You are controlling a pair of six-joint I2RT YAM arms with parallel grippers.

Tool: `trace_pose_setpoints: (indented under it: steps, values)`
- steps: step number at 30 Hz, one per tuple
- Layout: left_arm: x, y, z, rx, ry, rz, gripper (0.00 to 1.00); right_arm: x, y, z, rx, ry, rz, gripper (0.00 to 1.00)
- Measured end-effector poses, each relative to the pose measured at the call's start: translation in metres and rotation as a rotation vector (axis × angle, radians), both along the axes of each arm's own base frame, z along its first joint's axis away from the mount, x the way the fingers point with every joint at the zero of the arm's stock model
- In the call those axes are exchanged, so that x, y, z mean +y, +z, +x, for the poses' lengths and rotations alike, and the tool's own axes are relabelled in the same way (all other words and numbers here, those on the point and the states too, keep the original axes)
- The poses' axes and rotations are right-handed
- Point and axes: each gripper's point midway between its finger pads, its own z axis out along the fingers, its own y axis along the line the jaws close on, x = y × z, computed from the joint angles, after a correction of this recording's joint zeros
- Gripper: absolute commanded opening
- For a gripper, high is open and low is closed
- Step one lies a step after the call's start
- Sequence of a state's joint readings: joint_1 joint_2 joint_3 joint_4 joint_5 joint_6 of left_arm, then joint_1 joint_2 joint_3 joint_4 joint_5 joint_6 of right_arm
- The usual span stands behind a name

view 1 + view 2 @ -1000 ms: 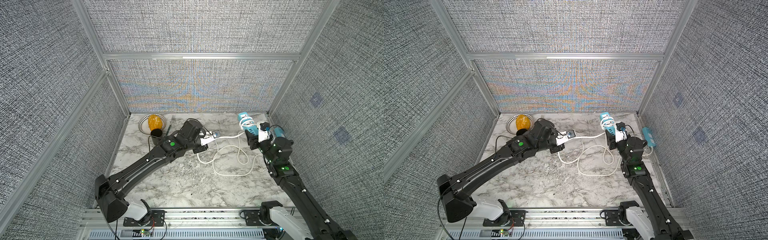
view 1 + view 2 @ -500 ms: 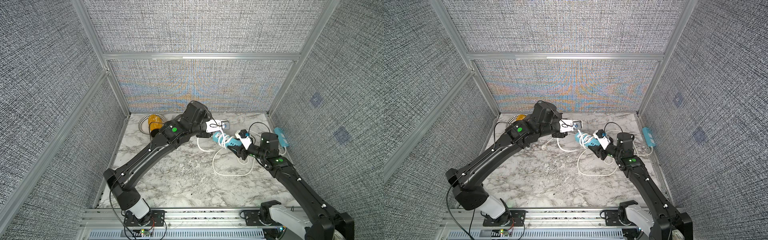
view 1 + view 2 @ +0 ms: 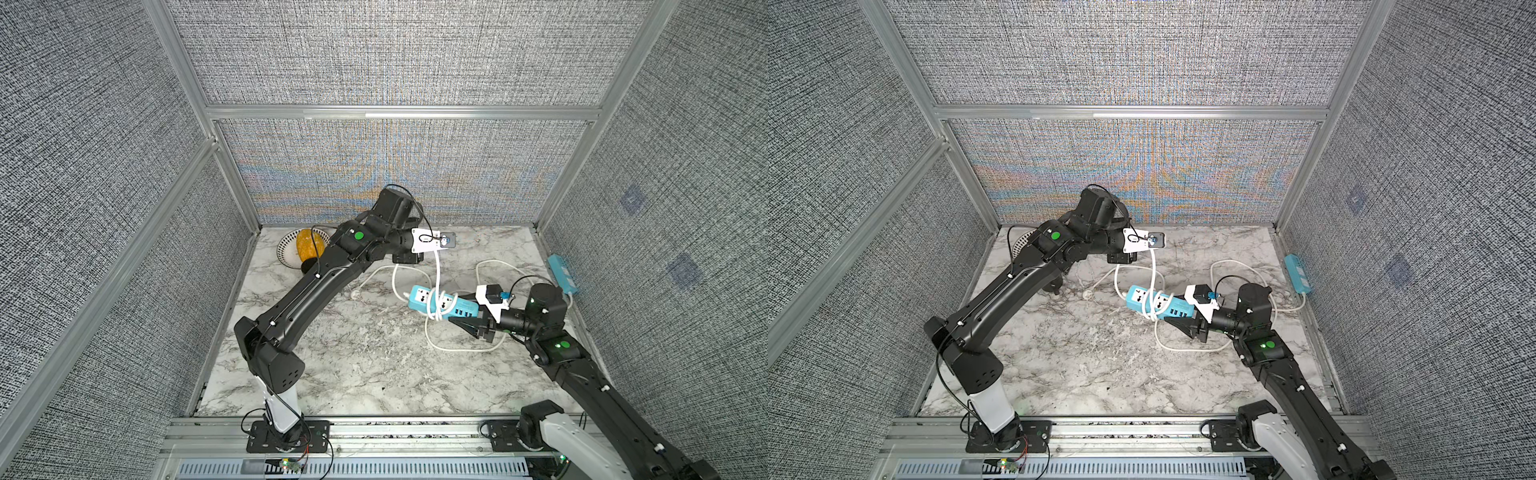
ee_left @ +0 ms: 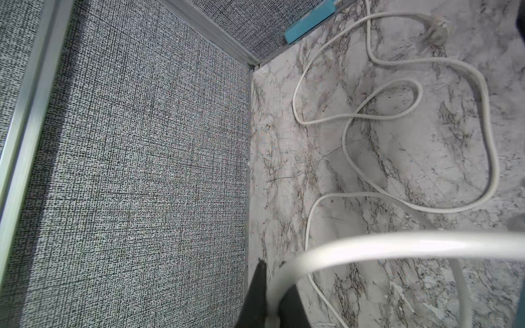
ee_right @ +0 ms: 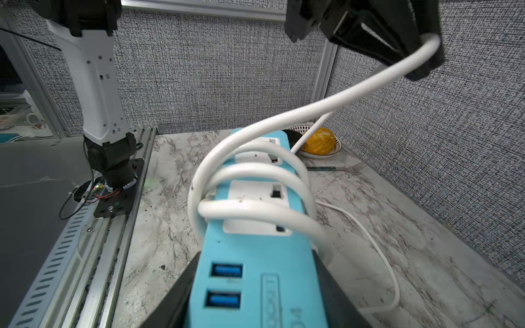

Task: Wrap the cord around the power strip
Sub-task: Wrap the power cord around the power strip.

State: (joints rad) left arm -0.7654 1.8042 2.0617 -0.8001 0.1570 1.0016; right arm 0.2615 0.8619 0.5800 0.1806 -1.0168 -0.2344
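The right pincer clamps the USB end of the blue strip, holding it clear of the table just toward 3 o'clock of centre. About three turns of white cord circle the strip's middle. Slack cord lies in a loop at 4 o'clock, under that arm. Farther back, near 12 o'clock, the left pincer is closed tight on the cord and holds it taut above the strip. Beyond, more slack and the plug lie toward 10 o'clock. A bowl sits at 11 and a second strip lies along the wall at 2.

The risks look plain. The turns sit loose and uneven and could slide off the strip's free end. A hard pull from the left could swing the strip, which is gripped at one end only. The thin cord could slip from its pincer. The loops on the table could snag the right arm or drag the plug.
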Motion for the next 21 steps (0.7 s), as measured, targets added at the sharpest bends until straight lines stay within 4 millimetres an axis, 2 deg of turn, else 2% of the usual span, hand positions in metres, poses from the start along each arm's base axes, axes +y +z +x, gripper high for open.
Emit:
trace_pose_setpoints:
  steps: [3, 6, 11, 15, 21]
  values:
    - [-0.011, -0.001, -0.003, 0.036, -0.045, -0.022, 0.0, 0.013, 0.002, -0.006, 0.041, 0.071, 0.038, 0.0]
    - [-0.023, -0.008, -0.004, 0.091, -0.077, -0.037, 0.0, 0.021, 0.016, -0.011, 0.023, 0.105, 0.097, 0.0]
    - [-0.035, -0.023, -0.008, 0.194, -0.108, -0.077, 0.0, 0.018, 0.044, -0.017, -0.033, 0.101, 0.214, 0.0]
    - [-0.042, -0.023, -0.014, 0.286, -0.132, -0.155, 0.0, 0.012, 0.07, -0.02, -0.11, 0.073, 0.285, 0.0]
    - [-0.049, -0.031, -0.02, 0.473, -0.153, -0.302, 0.0, 0.002, 0.092, -0.016, -0.22, -0.008, 0.37, 0.0]
